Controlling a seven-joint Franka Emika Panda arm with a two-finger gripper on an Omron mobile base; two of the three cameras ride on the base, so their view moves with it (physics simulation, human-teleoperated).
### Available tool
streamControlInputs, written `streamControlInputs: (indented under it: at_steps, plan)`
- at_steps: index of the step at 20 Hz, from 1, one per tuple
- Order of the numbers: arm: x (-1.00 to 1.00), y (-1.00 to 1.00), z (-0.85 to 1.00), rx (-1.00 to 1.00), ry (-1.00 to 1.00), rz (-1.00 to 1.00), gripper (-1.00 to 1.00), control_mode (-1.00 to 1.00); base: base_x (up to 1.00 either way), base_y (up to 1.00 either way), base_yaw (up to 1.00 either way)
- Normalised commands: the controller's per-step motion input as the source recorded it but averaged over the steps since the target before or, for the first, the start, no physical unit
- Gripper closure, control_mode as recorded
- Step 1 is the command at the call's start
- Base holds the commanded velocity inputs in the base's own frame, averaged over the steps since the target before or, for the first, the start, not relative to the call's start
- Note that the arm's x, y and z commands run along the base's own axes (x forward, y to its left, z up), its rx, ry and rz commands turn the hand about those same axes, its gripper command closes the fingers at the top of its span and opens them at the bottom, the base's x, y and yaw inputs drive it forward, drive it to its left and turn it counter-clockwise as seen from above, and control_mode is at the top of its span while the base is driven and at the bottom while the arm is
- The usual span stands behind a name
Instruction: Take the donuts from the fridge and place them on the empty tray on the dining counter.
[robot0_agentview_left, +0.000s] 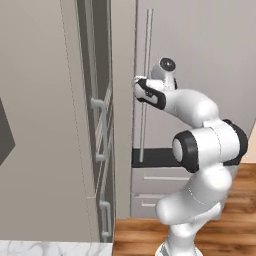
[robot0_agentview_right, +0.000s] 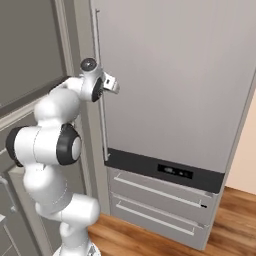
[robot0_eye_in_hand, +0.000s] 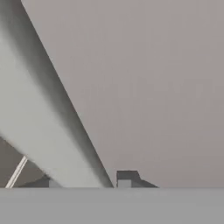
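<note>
Indoors, wood floor (robot0_agentview_right: 235, 210), grey fridge (robot0_agentview_right: 170, 85) (door closed), cabinets (robot0_agentview_left: 45, 125) adj.

No readable text, label, brand, number or sign is showing anywhere. The fridge (robot0_agentview_right: 170, 85) is carrying a dark band (robot0_agentview_right: 165, 170) across its front below the door, and a small display panel (robot0_agentview_right: 175, 172) on it is showing only faint pale marks, too small and blurred to be made out as characters.
</note>
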Motion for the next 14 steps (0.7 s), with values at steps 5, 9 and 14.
streamControlInputs:
  at_steps: [5, 9, 14]
  plan:
    - [-1.00, -1.00, -0.02, 0.16, -0.42, 0.00, 1.00, -1.00, 0.00, 0.00, 0.00]
    - [-1.00, -1.00, 0.00, 0.09, -0.49, 0.00, 1.00, -1.00, 0.00, 0.00, 0.00]
    - [-1.00, -1.00, -0.02, 0.12, -0.40, 0.00, 1.00, -1.00, 0.00, 0.00, 0.00]
